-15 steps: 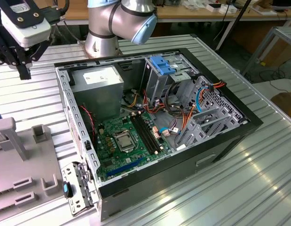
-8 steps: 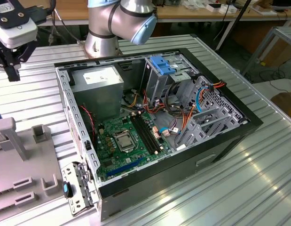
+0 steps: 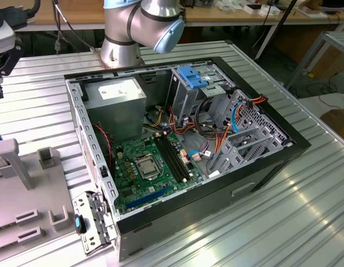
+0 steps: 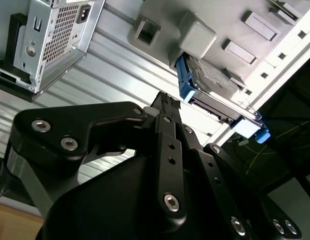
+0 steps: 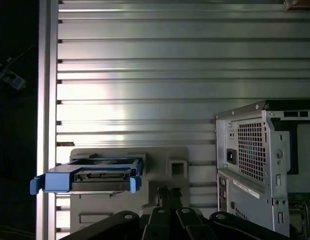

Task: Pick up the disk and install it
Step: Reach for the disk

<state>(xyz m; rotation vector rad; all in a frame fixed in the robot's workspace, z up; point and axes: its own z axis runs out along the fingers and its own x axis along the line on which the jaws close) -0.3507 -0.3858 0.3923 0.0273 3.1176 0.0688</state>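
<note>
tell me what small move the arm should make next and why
Probably bring the gripper across toward the disk until it is lined up with it. In both wrist views the disk rests in its blue carrier on the grey fixture, untouched, while the gripper is off to one side of it, holding nothing. The open computer case lies the other way.

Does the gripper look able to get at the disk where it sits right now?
Probably yes: the disk sits exposed on the grey fixture plate with nothing covering it, and the gripper is close by with nothing seen between them.
</note>
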